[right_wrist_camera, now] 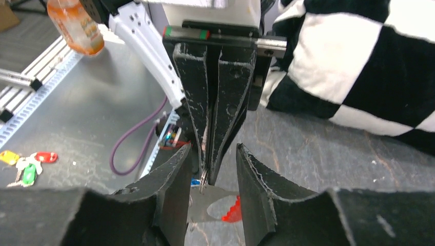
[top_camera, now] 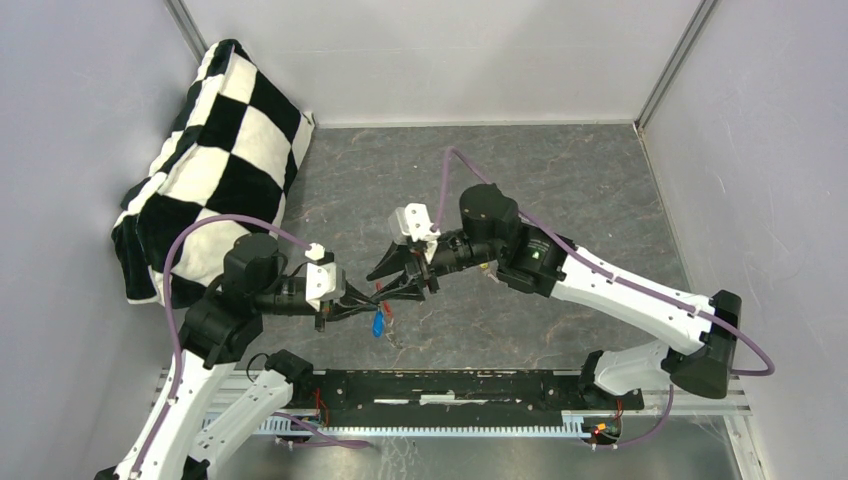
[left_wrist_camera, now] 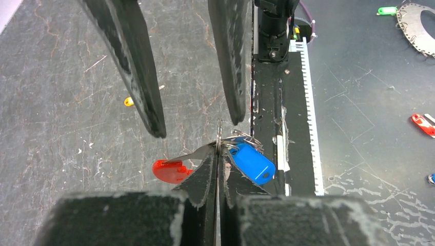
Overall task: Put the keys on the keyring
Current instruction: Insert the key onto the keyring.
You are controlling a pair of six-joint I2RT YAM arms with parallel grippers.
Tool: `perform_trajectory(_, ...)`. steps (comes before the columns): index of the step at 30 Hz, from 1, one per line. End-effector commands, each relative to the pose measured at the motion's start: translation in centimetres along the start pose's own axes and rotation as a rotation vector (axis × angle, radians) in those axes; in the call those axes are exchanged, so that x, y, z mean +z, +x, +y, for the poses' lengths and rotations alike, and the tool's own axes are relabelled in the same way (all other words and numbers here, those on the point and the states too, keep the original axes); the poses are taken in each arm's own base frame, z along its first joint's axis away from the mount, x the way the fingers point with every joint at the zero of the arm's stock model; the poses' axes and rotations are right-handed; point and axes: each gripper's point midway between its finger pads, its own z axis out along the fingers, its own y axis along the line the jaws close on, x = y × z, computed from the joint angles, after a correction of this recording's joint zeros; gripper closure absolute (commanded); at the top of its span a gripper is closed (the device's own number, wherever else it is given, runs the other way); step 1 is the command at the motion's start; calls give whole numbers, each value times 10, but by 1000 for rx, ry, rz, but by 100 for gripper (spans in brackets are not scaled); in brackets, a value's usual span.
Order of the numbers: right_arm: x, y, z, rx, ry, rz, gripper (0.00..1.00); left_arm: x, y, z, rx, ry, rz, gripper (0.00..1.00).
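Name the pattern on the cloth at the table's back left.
The cloth is black-and-white checked; top external view shows it best.

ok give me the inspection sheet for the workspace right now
surface: dark grey mottled table, scratched
job's things: keyring pinched edge-on by the left gripper; blue-capped key and red-capped key dangle at it
clutter: small yellow piece on the table
grippers: left gripper shut on keyring; right gripper open, facing it
cables: purple cables along both arms
surroundings: checkered cushion far left; pale walls; loose keys past the table's near edge
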Motion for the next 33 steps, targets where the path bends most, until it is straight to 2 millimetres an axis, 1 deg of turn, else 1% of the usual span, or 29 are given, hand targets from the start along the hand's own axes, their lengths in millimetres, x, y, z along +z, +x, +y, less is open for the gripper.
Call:
perform_trajectory(1, -2, 26, 4, 40, -44, 149, 56, -4, -14, 4, 81, -13, -15, 98)
perform_trajectory(4, -1, 27, 2, 43, -43, 165, 58, -4, -13, 5, 78, -14, -12, 98)
perform_trajectory(8, 1, 23, 2, 48, -46, 148, 61, -3, -11, 5, 80, -13, -9, 98)
perform_trajectory(14, 3, 22, 1, 61, -48, 141, 72, -2, -9, 6, 79, -8, -6, 98)
perform_trajectory(18, 4, 18, 0, 57, -36, 120, 69, -1, -7, 7, 72, -8, 1, 98)
perform_trajectory(21, 6, 18, 0, 57, -42, 118, 70, 0, -7, 9, 74, -11, 4, 98)
perform_trajectory(22, 6, 20, 0, 59, -42, 122, 72, 0, -7, 9, 76, -10, 5, 98)
perform_trajectory(25, 7, 23, 1, 66, -51, 134, 88, 0, -7, 9, 76, -9, 5, 98)
perform_trajectory(27, 6, 27, 0, 74, -48, 154, 94, 0, -8, 9, 80, -11, 3, 98)
perform_trajectory(31, 3, 36, -2, 67, -43, 210, 96, -2, -11, 11, 88, -24, 3, 98)
perform_trajectory(32, 2, 37, -2, 65, -41, 223, 99, -2, -11, 12, 89, -26, 4, 98)
perform_trajectory(33, 1, 41, -3, 67, -35, 240, 100, -2, -11, 12, 91, -28, 5, 98)
